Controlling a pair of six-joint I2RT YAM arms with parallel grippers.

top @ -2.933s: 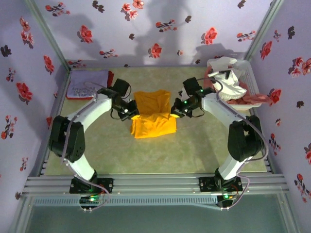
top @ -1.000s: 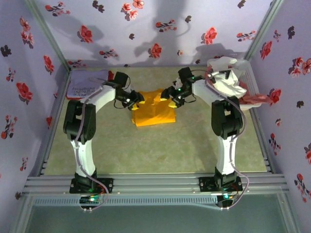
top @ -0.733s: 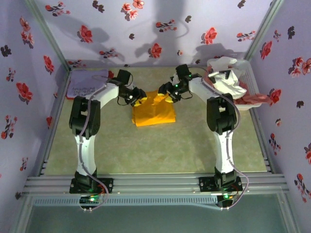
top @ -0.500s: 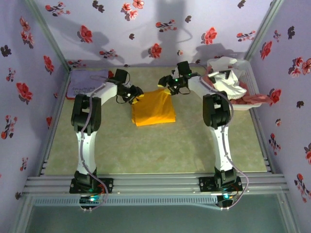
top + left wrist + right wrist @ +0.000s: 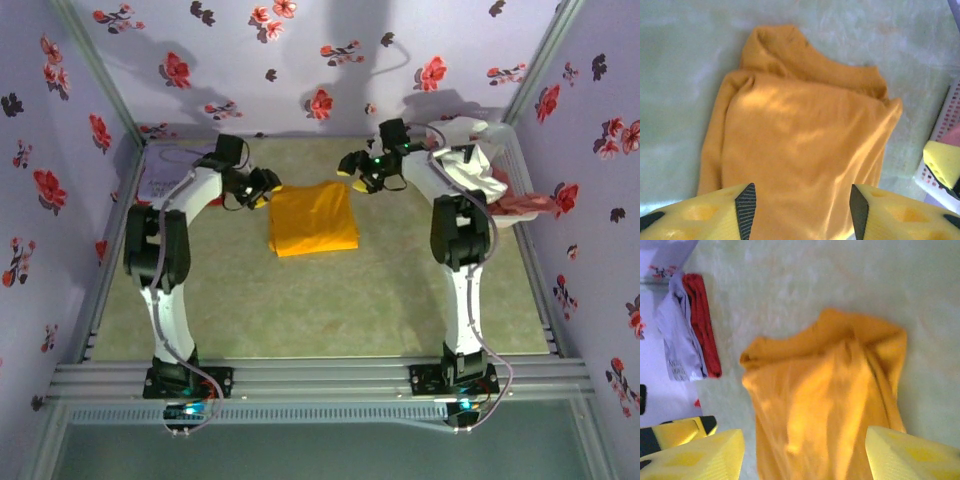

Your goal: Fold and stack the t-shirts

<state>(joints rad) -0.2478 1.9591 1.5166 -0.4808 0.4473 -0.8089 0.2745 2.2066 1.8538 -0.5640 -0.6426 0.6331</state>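
Lavender t-shirt (image 5: 168, 168) partly hidden behind left arm (image 5: 195, 190)

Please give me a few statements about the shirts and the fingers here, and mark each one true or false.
1. The orange shirt lies folded on the table. True.
2. The left fingers are clamped on it. False: they stand open, gripping nothing.
3. The right fingers are open. True.
4. The basket is empty. False: white cloth and pink cloth lie in it.
5. A red shirt lies against a lavender shirt. True.
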